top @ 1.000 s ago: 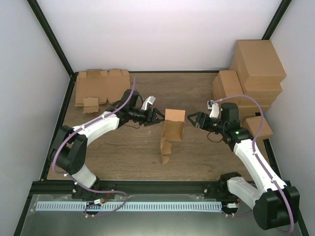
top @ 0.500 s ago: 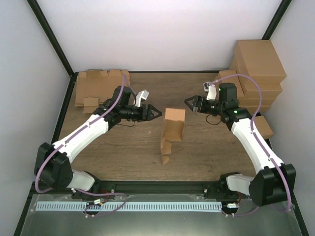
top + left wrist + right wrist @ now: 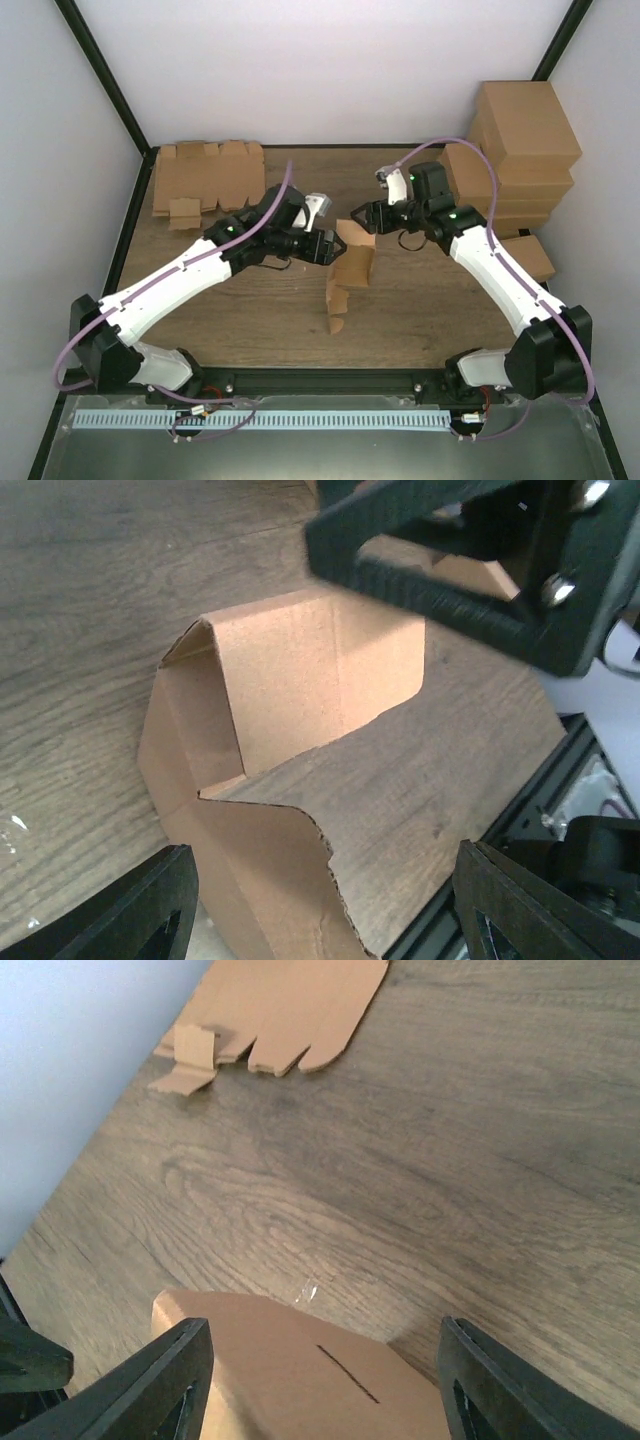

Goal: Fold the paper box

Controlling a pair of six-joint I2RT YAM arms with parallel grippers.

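Flat die-cut cardboard blanks [image 3: 205,178] lie stacked at the upper left of the wooden table [image 3: 420,310], and closed brown cartons [image 3: 522,140] are piled at the upper right, both well apart from the middle. No brand, label or writing can be read on any of them. The paper box [image 3: 351,268] stands near the centre of the table, half formed: plain brown, thin-walled, with an upright panel at the top and loose flaps trailing toward the lower edge of the overhead view. In the left wrist view its creased panels form an open corner with a curved cut edge, and the black body of the other arm's tool blocks the upper right of that frame. The left gripper [image 3: 333,246] sits just left of the box, its jaws spread wide with nothing between them. The right gripper [image 3: 353,213] hovers at the box's top edge, jaws also wide. In the right wrist view a panel with a thin dark slit [image 3: 348,1373] lies between its fingers [image 3: 170,1385]; contact cannot be told.
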